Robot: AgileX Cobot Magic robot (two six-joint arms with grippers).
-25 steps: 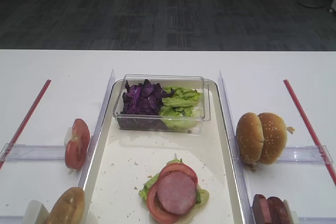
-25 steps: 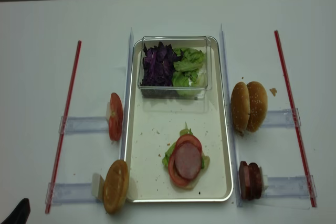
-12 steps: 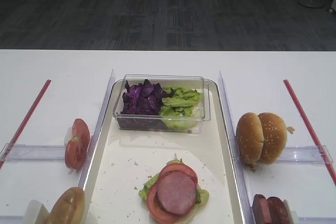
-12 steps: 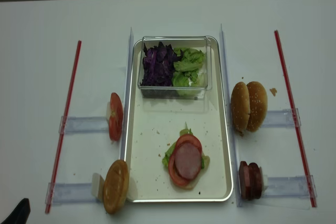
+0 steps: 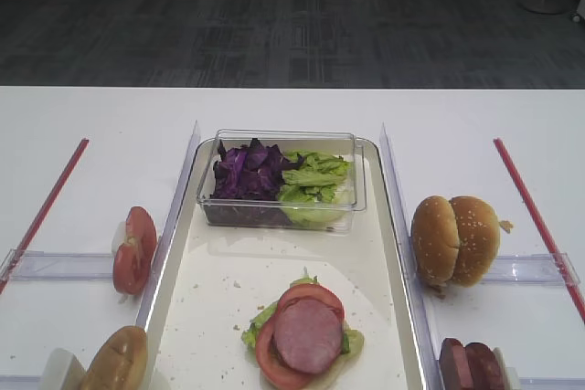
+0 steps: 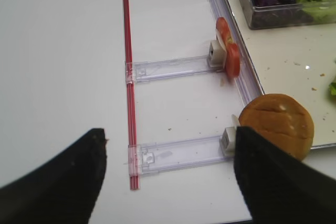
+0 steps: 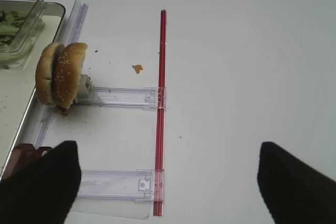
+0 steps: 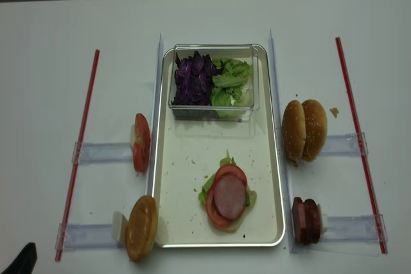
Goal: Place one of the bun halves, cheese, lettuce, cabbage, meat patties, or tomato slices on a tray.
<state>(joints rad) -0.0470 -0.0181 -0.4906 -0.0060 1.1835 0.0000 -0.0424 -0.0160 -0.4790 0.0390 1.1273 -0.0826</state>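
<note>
Bun halves (image 5: 455,239) stand on edge at the tray's (image 5: 206,308) three o'clock, nothing has shifted lately, so the next pick waits, both pincers open and empty over the counter (image 7: 236,66).

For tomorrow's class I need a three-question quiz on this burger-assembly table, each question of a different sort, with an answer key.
1. True or false: the meat patty on the tray lies on top of a tomato slice.
2. Multiple choice: the clear plastic box holds A) bun halves, B) purple cabbage and lettuce, C) cheese.
3. Fill in: the sesame bun halves stand on edge on the ______ side of the tray in the overhead view.

Key
1. True.
2. B.
3. Right.
</note>
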